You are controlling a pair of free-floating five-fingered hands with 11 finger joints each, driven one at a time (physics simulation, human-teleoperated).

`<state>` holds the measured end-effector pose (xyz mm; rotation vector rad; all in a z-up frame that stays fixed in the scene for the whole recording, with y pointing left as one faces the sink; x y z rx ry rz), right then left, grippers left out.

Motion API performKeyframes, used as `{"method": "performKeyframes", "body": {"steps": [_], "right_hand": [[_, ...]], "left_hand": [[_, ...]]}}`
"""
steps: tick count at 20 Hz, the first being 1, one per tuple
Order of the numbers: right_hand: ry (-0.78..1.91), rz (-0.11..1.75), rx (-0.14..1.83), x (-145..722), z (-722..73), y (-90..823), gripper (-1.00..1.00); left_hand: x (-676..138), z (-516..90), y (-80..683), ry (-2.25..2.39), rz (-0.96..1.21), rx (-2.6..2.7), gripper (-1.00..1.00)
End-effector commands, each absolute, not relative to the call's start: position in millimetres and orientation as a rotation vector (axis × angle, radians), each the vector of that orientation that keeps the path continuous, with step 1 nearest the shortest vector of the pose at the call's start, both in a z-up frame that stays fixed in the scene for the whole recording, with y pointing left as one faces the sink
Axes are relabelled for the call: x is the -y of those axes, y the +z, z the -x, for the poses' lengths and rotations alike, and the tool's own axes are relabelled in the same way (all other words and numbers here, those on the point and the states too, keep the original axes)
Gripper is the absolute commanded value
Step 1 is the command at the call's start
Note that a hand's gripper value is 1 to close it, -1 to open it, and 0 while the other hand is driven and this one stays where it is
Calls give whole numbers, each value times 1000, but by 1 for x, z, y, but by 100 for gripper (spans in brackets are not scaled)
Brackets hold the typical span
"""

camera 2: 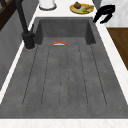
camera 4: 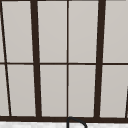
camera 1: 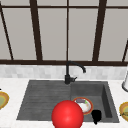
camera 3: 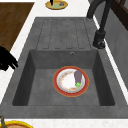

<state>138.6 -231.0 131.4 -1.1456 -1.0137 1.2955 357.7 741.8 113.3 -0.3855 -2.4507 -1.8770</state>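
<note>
My right hand (camera 1: 96,116) hovers over the sink's front rim, at the right end of the basin (camera 1: 106,100). Its fingers are relaxed and slightly spread, holding nothing. The same hand appears in the left side view (camera 2: 105,13) above the white counter edge, and in the right side view (camera 3: 6,61) at the picture's left. In the basin lies a red-rimmed plate (camera 1: 90,108) (camera 3: 56,82) carrying a small purple eggplant (camera 3: 78,76) (camera 1: 80,101). The plate's rim (camera 2: 59,43) peeks over the basin edge in the left side view. A large red sphere (camera 1: 67,115) sits before the sink's front edge.
A black faucet (camera 1: 68,75) (camera 2: 25,25) (camera 3: 100,32) stands behind the sink; the ribbed drainboard (camera 1: 42,100) lies left of the basin. Yellow plates with food rest on the counter at left (camera 1: 3,100) (camera 3: 57,5) and right (camera 1: 124,110) (camera 2: 72,8). A white container (camera 1: 125,83) stands far right.
</note>
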Motion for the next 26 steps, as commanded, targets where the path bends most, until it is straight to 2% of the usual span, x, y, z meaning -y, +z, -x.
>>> {"method": "performKeyframes", "body": {"steps": [1,18,19,22,26], "right_hand": [[1295,1146,1014,231,-139,131,0],[1295,1146,1014,231,-139,131,0],[1295,1146,1014,231,-139,131,0],[1295,1146,1014,231,-139,131,0],[1295,1146,1014,231,-139,131,0]], "left_hand": [[-742,-361,111,-1856,517,2328,-100],[-749,-391,97,-1690,748,2245,-100],[-758,-392,94,-1685,761,2248,100],[-775,-389,89,-1601,927,2205,100],[-784,-366,86,-1598,937,2371,100]]}}
